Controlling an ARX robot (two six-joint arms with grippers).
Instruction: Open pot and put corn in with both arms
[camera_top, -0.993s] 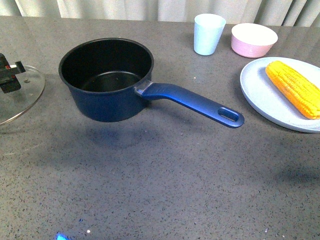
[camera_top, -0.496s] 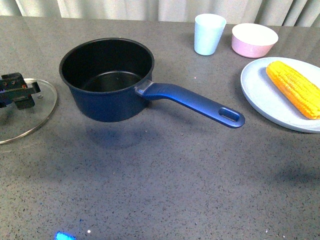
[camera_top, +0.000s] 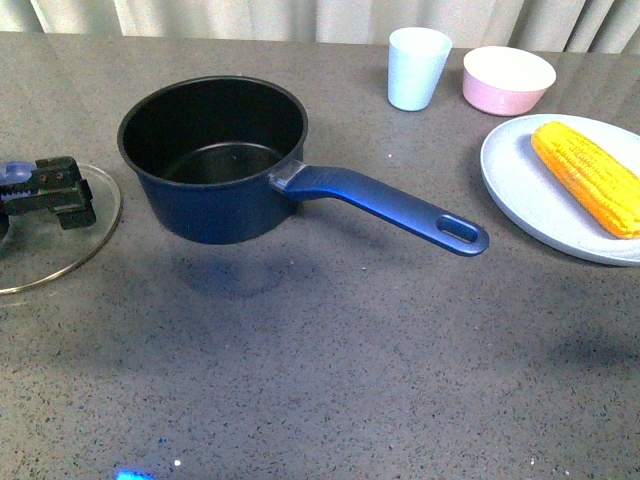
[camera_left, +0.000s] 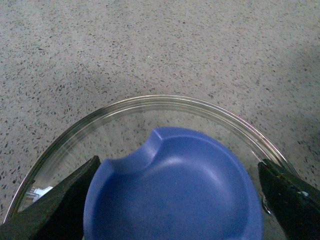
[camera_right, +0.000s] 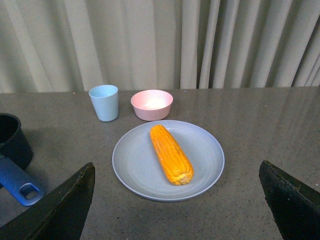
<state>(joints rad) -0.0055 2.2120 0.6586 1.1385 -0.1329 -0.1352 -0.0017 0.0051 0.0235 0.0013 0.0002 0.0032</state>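
Note:
The navy pot (camera_top: 212, 160) stands uncovered at mid-left, its long handle (camera_top: 390, 205) pointing right. Its glass lid (camera_top: 70, 255) lies on the table to the pot's left. My left gripper (camera_top: 50, 190) is over it, open. In the left wrist view its fingers (camera_left: 55, 205) straddle the blue knob (camera_left: 172, 190). The corn (camera_top: 588, 178) lies on a pale blue plate (camera_top: 520, 190) at the right. In the right wrist view my right gripper (camera_right: 177, 207) is open and empty, short of the corn (camera_right: 171, 154). That gripper does not show in the front view.
A pale blue cup (camera_top: 417, 68) and a pink bowl (camera_top: 507, 80) stand at the back, behind the plate. Curtains hang beyond the table's far edge. The pot's handle (camera_right: 20, 182) reaches toward the plate (camera_right: 135, 165).
The left gripper and the lid have shifted right, closer to the pot, and the lid has levelled out on the table. Pot and corn have not moved.

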